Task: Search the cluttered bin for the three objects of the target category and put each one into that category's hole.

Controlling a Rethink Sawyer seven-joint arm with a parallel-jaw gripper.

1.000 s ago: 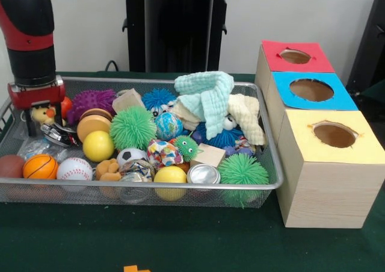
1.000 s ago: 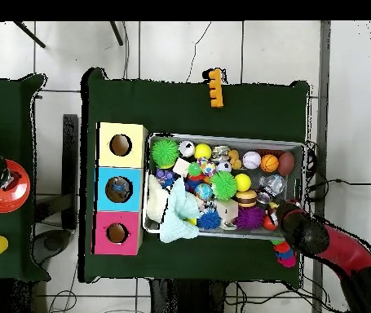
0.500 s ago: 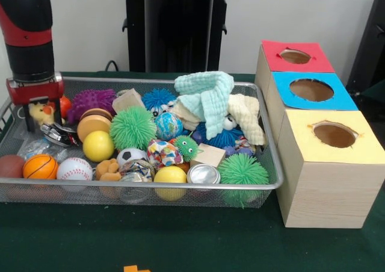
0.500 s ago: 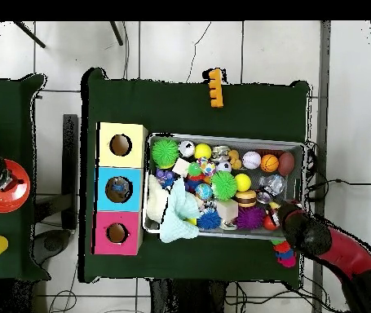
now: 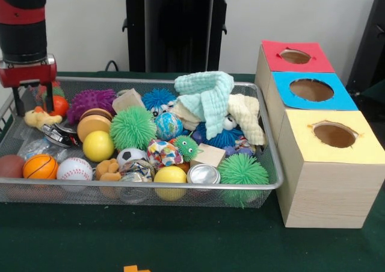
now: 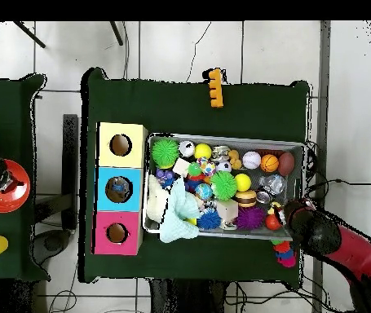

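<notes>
Front view: I am hanging my jaws [image 5: 32, 97] over the far corner of the wire bin [image 5: 150, 188], the two prongs standing apart with nothing between them, so open and empty. A yellow duck toy [image 5: 37, 117] and an orange-red ball [image 5: 58, 105] are lying just beneath. The bin is sitting heaped: green spiky ball [image 5: 132, 127], yellow ball [image 5: 98, 145], baseball [image 5: 74, 168], mini basketball [image 5: 40, 166], mint cloth [image 5: 207, 97]. Which category is wanted I cannot tell. The red box and yellow box [image 5: 332, 133] are showing nothing in their holes, but from above the blue box is showing something in its hole, so I am judging the placements already begun.

Overhead view: my arm [image 6: 343, 249] is reaching in at the bin's corner. The green bench [image 6: 196, 106] is carrying bin and boxes side by side, with an orange block [image 6: 214, 87] lying apart. A tiled floor [image 6: 172, 49] is surrounding it.
</notes>
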